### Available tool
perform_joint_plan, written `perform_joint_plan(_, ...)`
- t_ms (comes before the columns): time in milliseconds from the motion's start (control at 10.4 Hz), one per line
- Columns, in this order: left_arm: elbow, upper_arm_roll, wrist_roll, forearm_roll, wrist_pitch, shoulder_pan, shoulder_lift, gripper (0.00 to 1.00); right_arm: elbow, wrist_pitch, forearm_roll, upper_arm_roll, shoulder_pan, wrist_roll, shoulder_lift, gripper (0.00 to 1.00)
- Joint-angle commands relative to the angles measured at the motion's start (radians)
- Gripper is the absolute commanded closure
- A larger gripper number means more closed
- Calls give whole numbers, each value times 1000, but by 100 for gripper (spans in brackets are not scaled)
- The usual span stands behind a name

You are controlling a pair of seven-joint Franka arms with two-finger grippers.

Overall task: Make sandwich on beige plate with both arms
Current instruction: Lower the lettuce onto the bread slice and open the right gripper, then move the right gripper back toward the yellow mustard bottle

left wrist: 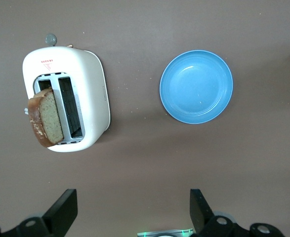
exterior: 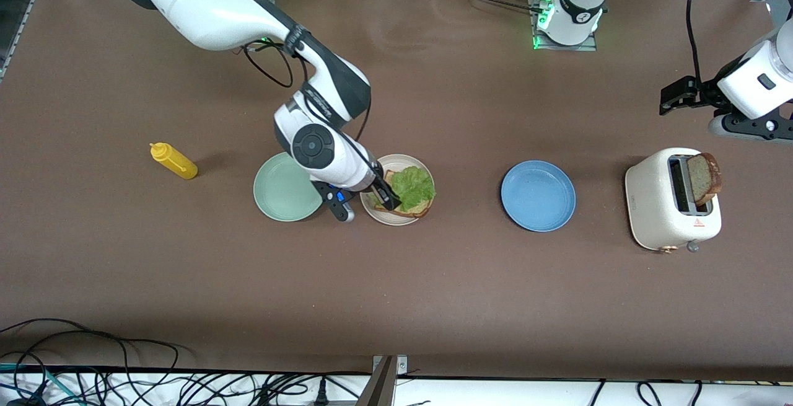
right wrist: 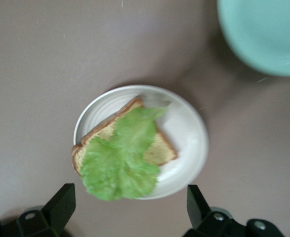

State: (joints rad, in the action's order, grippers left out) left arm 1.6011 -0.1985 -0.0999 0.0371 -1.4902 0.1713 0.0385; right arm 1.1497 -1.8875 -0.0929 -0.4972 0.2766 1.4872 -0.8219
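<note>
Green lettuce (right wrist: 121, 155) on bread (right wrist: 157, 148), under open right tool (right wrist: 126, 210).

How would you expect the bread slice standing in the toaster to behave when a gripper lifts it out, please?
The bread slice looks thin and light, so probably easy to lift. Its crumb could crush or tear under a firm pinch. It leans out of the toaster, so a nudge might tip it.

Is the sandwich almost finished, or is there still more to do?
About halfway. Done: one bread slice lies on the beige plate with the lettuce on top. The right gripper hangs over it, fingers open, holding nothing. Left: the second slice stands in the toaster; the left gripper waits open above the table beside it.
</note>
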Motion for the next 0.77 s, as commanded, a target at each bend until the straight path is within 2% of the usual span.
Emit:
perform_joint_plan(0, -18, -1, 5, -20, 5, 2, -20, 0, -41, 244, 2, -14, -86, -213, 90, 0)
perform_joint_plan(290, -14, -9, 6, -19, 18, 2, -31, 0, -41, 554, 7, -11, -258, -627, 193, 0)
perform_joint_plan(483, -15, -9, 8, -17, 11, 1, -26, 0, -35, 634, -5, 3, -373, -949, 242, 0)
perform_joint_plan(676, -17, -10, 40, -17, 11, -6, -28, 0, -10, 659, -5, 76, -444, -1263, 268, 0)
